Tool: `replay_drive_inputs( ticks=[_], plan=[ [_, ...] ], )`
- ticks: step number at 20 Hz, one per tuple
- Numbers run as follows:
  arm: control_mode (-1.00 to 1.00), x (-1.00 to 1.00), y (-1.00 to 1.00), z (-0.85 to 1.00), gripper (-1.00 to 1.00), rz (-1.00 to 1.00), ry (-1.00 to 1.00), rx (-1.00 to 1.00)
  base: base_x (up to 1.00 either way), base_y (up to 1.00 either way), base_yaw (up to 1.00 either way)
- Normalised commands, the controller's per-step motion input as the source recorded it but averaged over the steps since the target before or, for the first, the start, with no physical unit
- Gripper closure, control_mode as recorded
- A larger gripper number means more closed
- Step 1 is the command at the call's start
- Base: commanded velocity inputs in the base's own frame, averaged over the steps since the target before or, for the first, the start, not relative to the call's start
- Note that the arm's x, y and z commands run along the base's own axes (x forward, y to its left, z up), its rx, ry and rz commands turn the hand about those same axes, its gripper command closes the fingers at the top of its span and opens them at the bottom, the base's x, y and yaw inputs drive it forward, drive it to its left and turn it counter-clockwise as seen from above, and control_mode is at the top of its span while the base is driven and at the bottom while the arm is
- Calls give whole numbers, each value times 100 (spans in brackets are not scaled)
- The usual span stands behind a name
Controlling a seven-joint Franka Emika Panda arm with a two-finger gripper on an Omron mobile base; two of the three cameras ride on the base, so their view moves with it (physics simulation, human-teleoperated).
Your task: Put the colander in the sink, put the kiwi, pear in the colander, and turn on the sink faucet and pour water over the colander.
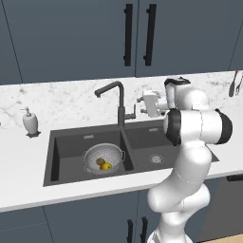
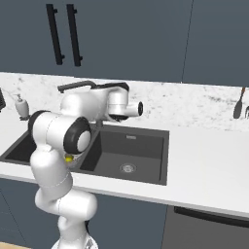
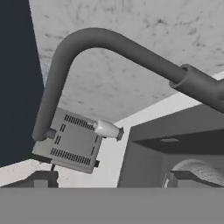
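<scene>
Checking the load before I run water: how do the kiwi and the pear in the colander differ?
The kiwi is brown; the pear is yellow. The kiwi lies farther back in the colander, the pear nearer the front. Both are small, sit side by side, and are dry, with no stream from the sink faucet.
</scene>
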Motion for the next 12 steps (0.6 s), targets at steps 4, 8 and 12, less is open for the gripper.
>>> replay_drive_inputs(
  ticks=[4, 8, 12],
  plan=[
    [-100, -22, -86, -23, -100, 2, -29, -16, 0, 0, 0],
    [-100, -17, -64, -30, -100, 0, -25, -10, 0, 0, 0],
    [-100, 0, -31, -29, -100, 2, -24, 0, 0, 0, 0]
  ],
)
